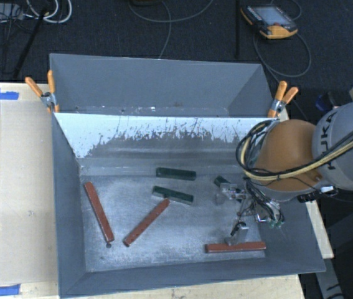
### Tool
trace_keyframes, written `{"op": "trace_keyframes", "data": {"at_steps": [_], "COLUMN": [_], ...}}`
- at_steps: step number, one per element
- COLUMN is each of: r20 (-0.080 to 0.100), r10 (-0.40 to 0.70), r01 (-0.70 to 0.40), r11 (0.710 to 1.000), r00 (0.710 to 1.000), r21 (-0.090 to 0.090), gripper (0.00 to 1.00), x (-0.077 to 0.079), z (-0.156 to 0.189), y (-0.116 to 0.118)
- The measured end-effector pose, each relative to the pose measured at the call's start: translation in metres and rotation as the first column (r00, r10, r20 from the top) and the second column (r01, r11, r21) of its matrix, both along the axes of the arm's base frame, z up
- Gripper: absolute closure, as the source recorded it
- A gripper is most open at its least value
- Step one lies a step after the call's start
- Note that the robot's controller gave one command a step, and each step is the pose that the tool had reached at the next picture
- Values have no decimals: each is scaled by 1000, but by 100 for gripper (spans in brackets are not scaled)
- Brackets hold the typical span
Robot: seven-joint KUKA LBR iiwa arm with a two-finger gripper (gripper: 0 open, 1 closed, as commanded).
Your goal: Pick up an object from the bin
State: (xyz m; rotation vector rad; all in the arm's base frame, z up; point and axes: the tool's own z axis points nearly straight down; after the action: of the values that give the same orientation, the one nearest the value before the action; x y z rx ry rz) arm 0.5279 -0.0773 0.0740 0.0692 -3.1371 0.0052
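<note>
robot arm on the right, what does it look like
A rounded silver-grey arm with dark lettering ends in a smooth orange-brown domed cover. Black and pale cables loop around that cover, and below it sits a slim dark metal gripper with thin wires.

Gripper (237,227) over red-brown bar (235,247)

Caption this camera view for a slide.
Robot gripper hangs near a red-brown bar in a grey bin, beside two more red-brown bars and three dark green bars.
</note>
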Motion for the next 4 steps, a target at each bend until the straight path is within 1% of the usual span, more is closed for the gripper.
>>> {"op": "trace_keyframes", "data": {"at_steps": [1,2,3,4], "r20": [12,3,3,9], "r10": [-3,119,111,566], "r01": [3,-119,-111,-567], "r11": [1000,993,994,824], "r00": [1000,993,994,824], "r21": [6,7,5,2], "gripper": [0,0,100,100], "x": [70,59,59,66], "z": [19,-4,-4,126], "y": [50,150,146,141]}}
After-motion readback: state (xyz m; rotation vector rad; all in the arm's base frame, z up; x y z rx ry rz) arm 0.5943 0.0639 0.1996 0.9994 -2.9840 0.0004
